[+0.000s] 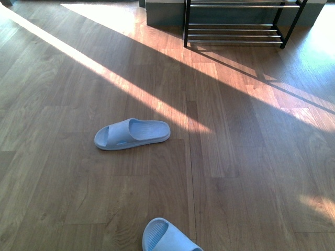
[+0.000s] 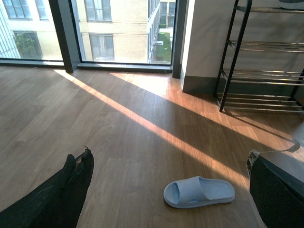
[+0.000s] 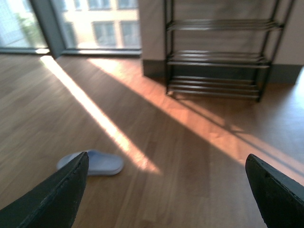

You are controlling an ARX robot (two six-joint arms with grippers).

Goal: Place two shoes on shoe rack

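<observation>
Rack (image 1: 235, 23): stands at the far end of the floor (image 1: 251, 172) against a pale wall with a grey skirting. It has black metal side frames and thin chrome rods set in horizontal tiers. In the left wrist view a pale shape (image 2: 290, 4) rests on the top tier, too cropped by the picture edge to identify. Far sandal (image 1: 132, 134): pale blue moulded rubber with a broad closed strap and a ribbed footbed. It lies sole down on the floor, lengthwise across the front view with the toe to the left, well apart from the rack. Its heel end lies just beside a band of sunlight. Near sandal (image 1: 167, 238): same colour and make, also on the floor and closest to the robot. It is cut by the lower edge of the front view, so only the ribbed footbed and part of the strap show. The two sandals are apart, not touching. Floor: brown wood-grain planks, matt, crossed by diagonal stripes of sun and shadow. Left hand (image 2: 170, 156): fingers (image 2: 57, 199) black and padded, spread wide, gripping nothing, above the floor with the far sandal between them in its own view. Right hand (image 3: 167, 160): fingers spread wide likewise, gripping nothing, facing the rack. That view is soft, and the sandal shows in it only as a pale blur.
</observation>
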